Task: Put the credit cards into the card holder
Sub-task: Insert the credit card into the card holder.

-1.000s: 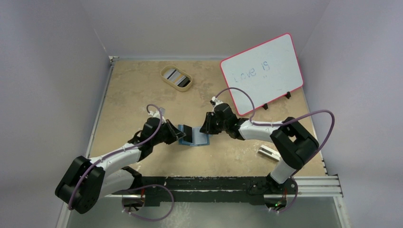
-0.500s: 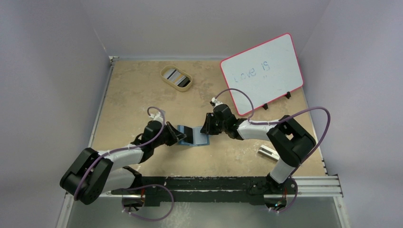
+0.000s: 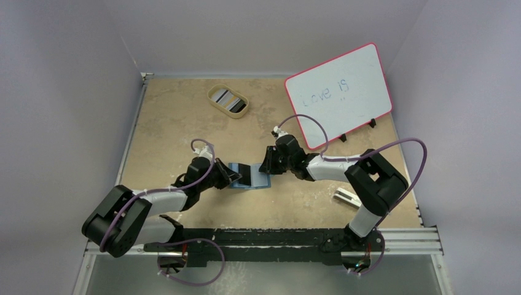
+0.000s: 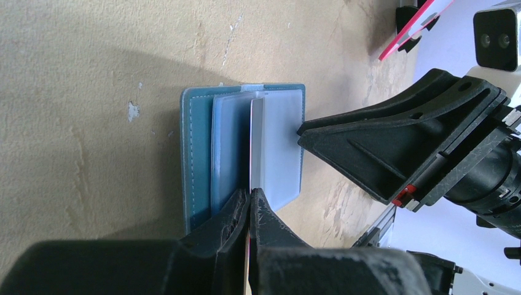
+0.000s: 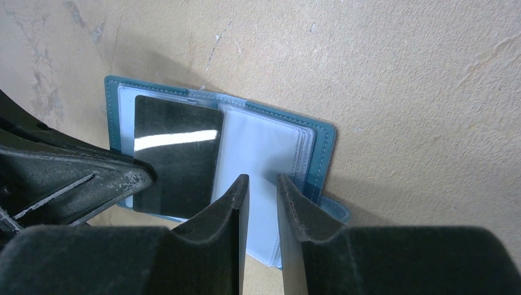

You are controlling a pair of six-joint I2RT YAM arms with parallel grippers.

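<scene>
The teal-blue card holder (image 3: 260,180) lies open at the table's middle. Its clear sleeves (image 5: 258,144) face up. My left gripper (image 3: 231,174) is shut on a black credit card (image 5: 175,153) and holds it over the holder's left half. In the left wrist view the card (image 4: 257,141) shows edge-on between my closed fingertips (image 4: 250,192), above the holder (image 4: 196,153). My right gripper (image 3: 268,166) is at the holder's right side. Its jaws (image 5: 263,181) stand a little apart over the sleeves, with nothing between them. More cards lie in the tan tray.
A tan oval tray (image 3: 228,101) with cards stands at the back left. A red-rimmed whiteboard (image 3: 339,95) leans at the back right. A white block with a dark slot (image 3: 346,196) lies near the right arm's base.
My left arm's elbow has swung right and forward while its gripper stays at the holder with the card. My right arm has hardly moved.
</scene>
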